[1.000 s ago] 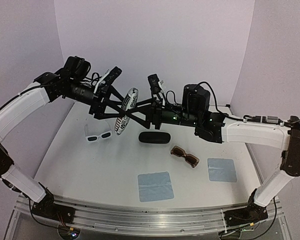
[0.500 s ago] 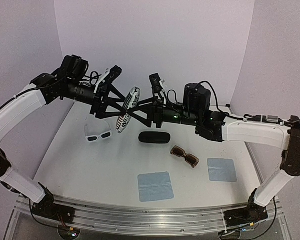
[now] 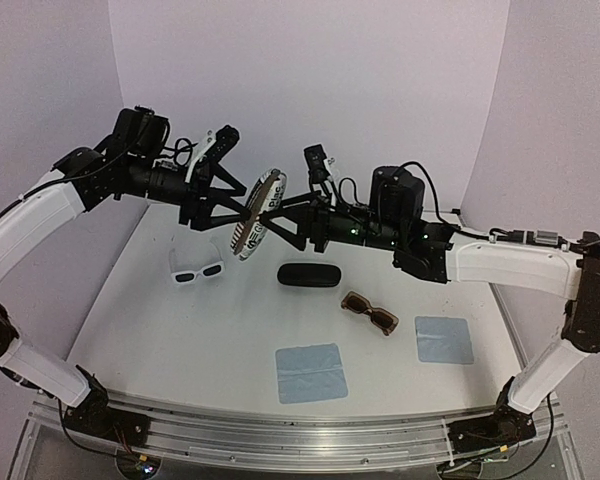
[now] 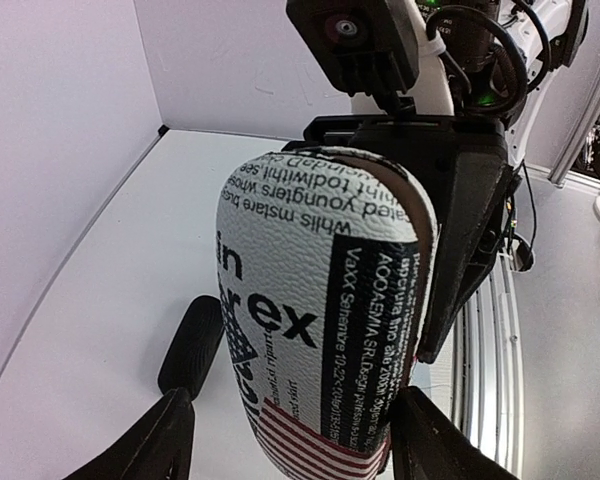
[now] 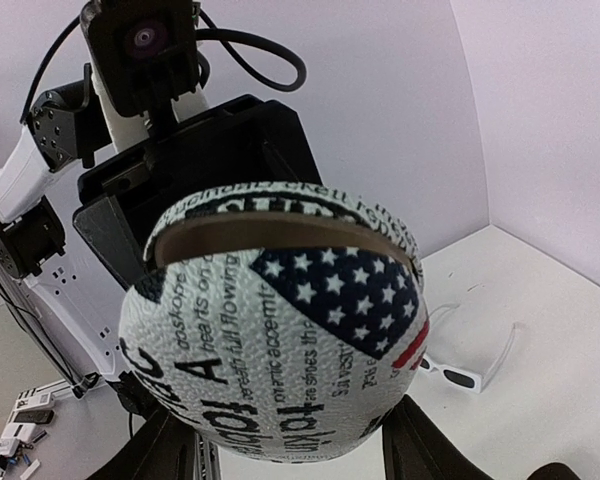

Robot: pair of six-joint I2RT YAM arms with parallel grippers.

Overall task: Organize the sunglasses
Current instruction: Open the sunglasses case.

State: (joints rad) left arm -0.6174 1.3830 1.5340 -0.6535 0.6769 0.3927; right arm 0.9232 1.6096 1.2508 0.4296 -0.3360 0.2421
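Observation:
The white printed glasses case [image 3: 257, 212] hangs in the air at the back of the table, its lid slightly ajar. My right gripper [image 3: 280, 215] [image 5: 285, 440] is shut on one end of it. My left gripper [image 3: 235, 212] [image 4: 295, 430] straddles the other end: one finger touches the case [image 4: 320, 300], while a gap shows at the other finger [image 4: 165, 440]. The white sunglasses [image 3: 197, 271] [image 5: 470, 375] lie on the table below and to the left. The brown sunglasses [image 3: 368, 313] lie right of centre.
A black oval case [image 3: 309, 274] [image 4: 190, 345] lies shut on the table under the arms. Two light-blue cloths [image 3: 310, 372] [image 3: 444, 339] lie flat near the front. Walls close off the back and the left side.
The left gripper's jaws have narrowed around the white case. The case has risen a little and tilted further to the right. The right gripper's hold is unchanged.

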